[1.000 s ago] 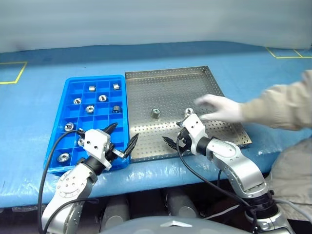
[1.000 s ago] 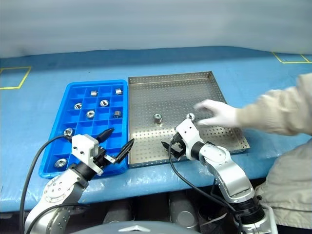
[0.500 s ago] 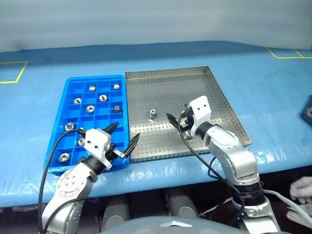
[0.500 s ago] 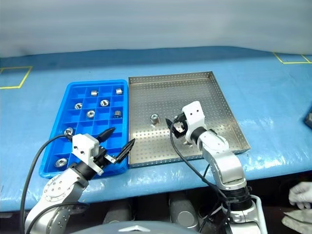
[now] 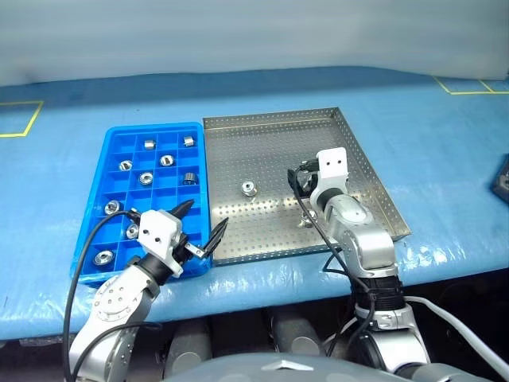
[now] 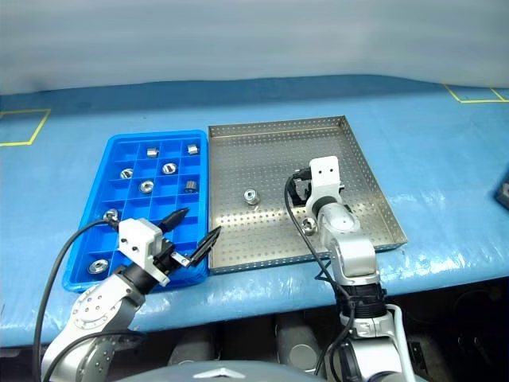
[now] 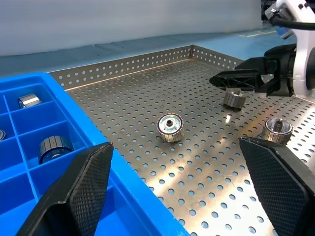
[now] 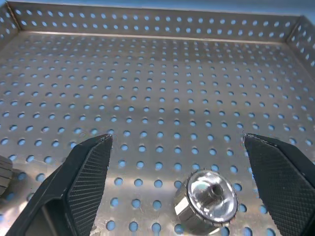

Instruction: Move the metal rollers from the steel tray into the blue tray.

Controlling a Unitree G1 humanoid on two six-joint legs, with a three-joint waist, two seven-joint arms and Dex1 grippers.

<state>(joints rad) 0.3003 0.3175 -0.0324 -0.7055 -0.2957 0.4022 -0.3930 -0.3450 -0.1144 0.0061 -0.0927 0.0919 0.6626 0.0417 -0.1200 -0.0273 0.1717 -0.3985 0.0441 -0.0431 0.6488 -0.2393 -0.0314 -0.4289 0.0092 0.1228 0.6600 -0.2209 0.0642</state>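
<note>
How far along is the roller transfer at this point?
Done: about nine rollers sit in the blue tray. In hand: nothing is gripped; the open right gripper is lined up on one roller in the steel tray. Left: three rollers lie on the steel tray, seen from the left wrist. The left gripper is open and empty.

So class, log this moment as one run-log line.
left claw: open, over blue plastic tray | right claw: open, over perforated steel tray, framing shiny metal roller | held: nothing
</note>
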